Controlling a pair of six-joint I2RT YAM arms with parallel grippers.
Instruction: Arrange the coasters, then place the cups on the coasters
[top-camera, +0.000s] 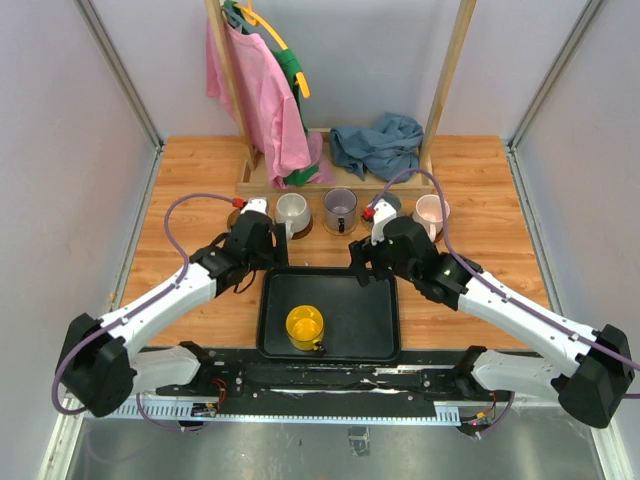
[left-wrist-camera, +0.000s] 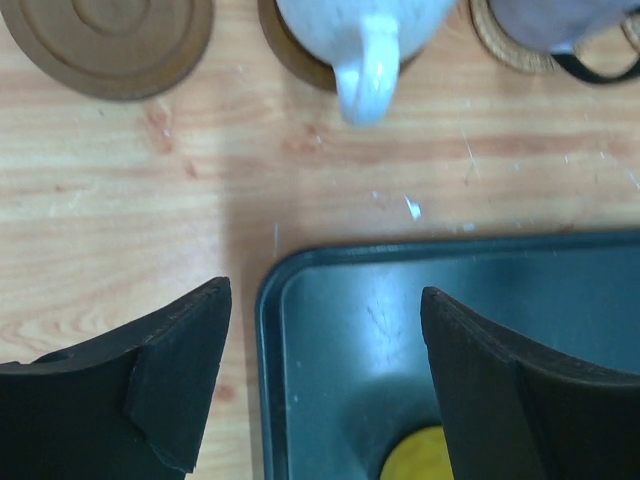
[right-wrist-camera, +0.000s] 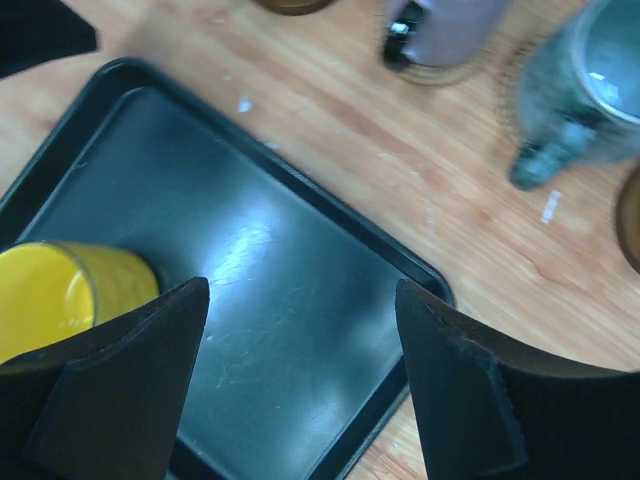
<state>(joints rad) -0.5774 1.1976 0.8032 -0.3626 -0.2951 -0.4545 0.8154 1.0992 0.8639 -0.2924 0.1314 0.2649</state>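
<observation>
Top external view of a wooden table (top-camera: 200, 175) with two robot arms reaching in from its near edge. A black tray (top-camera: 360, 300) lies between the arms. The yellow cup (top-camera: 305, 327) stands upright in the tray's near-left part and is the only cup not yet on a coaster.

Beyond the tray, four cups stand in a row: white cup (top-camera: 291, 210), purple cup (top-camera: 341, 208), grey cup (top-camera: 388, 203) (partly hidden by the right arm), and pink cup (top-camera: 431, 212). At the left end of the row, an empty dark brown coaster (left-wrist-camera: 110, 40) lies just beside the white cup's coaster.

The left gripper (left-wrist-camera: 325, 300) hovers over the tray's far-left corner, its jaws spread wide with nothing between them. The right gripper (right-wrist-camera: 302, 300) hovers over the far-right part of the tray, its jaws likewise apart and empty. The yellow cup shows at the left edge of the right wrist view.

The yellow cup looks like glazed ceramic. It is probably stiff and light enough for one arm, but smooth and liable to slip, and it could chip if knocked against the tray wall. A sound hold would likely be over the rim, one finger inside the wall and one outside. That hold should stay clear of what seems to be a small dark handle on the cup's near-right side. The cup would need lifting straight up over the tray's raised edge before travelling to the empty coaster.
</observation>
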